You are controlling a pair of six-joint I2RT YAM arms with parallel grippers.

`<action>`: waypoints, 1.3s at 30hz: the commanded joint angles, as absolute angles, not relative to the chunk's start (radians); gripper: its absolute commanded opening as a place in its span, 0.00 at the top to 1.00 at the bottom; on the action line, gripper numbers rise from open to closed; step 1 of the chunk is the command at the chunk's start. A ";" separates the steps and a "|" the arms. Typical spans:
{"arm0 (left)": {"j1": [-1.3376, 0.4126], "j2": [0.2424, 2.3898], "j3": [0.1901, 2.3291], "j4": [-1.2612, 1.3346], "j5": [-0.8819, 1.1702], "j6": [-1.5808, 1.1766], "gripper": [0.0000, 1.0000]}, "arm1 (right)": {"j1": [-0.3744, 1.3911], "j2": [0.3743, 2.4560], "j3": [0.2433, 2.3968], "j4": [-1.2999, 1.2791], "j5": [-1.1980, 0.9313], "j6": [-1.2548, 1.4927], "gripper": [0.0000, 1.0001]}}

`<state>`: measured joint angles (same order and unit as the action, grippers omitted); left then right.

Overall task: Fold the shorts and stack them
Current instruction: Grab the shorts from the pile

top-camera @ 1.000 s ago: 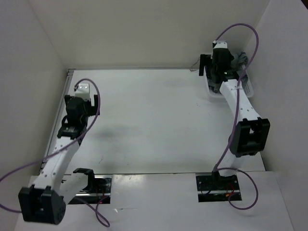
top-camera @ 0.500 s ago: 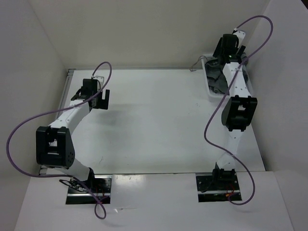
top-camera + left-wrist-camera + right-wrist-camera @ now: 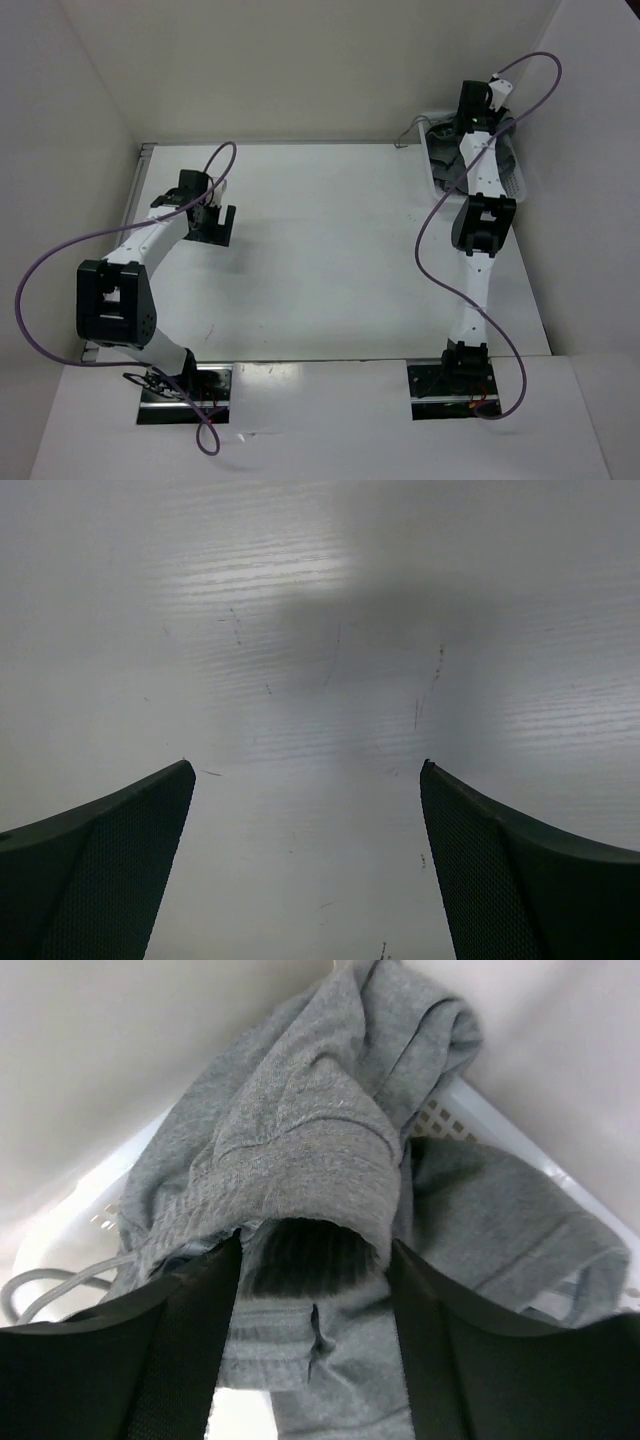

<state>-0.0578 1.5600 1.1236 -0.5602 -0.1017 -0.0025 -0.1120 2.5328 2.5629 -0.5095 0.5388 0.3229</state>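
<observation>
The grey shorts (image 3: 300, 1130) lie crumpled in the white mesh basket (image 3: 478, 1112) at the table's far right corner. In the top view the shorts (image 3: 446, 168) show as a dark heap in the basket (image 3: 513, 183). My right gripper (image 3: 312, 1245) is closing, its jaws astride a raised fold of the shorts, touching the fabric. A thin grey drawstring (image 3: 45, 1295) trails off at the lower left. From above, the right gripper (image 3: 470, 110) is over the basket. My left gripper (image 3: 305, 768) is open and empty just above bare table, at the table's left (image 3: 212, 225).
White walls enclose the table on the left, back and right. The basket stands tight against the back right corner. The tabletop (image 3: 320, 630) under the left gripper is white with faint scuff marks. Purple cables loop off both arms.
The left arm has swung out and its gripper has come down over the left of the table. The right arm has stretched further over the basket and its jaws have come down on the shorts.
</observation>
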 commanded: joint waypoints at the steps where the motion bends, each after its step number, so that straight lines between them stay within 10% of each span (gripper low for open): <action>1: -0.063 1.523 1.121 -0.600 -0.064 0.000 0.00 | -0.114 2.589 2.666 -0.538 0.565 0.359 0.37; 13: -0.072 1.493 1.075 -0.609 -0.184 0.000 0.00 | -0.123 2.622 2.729 -0.558 0.491 0.339 1.00; 17: -0.092 1.448 1.013 -0.609 -0.150 0.000 0.02 | -0.123 2.606 2.792 -0.568 0.434 0.318 1.00; 21: -0.092 1.410 0.954 -0.577 -0.156 0.000 0.30 | -0.114 2.559 2.913 -0.578 0.423 0.307 1.00; 28: -0.101 1.491 1.040 -0.695 -0.242 0.000 0.02 | -0.046 2.433 3.138 -0.629 0.370 0.272 1.00; 39: -0.245 1.711 1.169 -0.796 -0.335 0.000 0.01 | 0.302 2.093 3.139 -0.537 0.346 0.040 1.00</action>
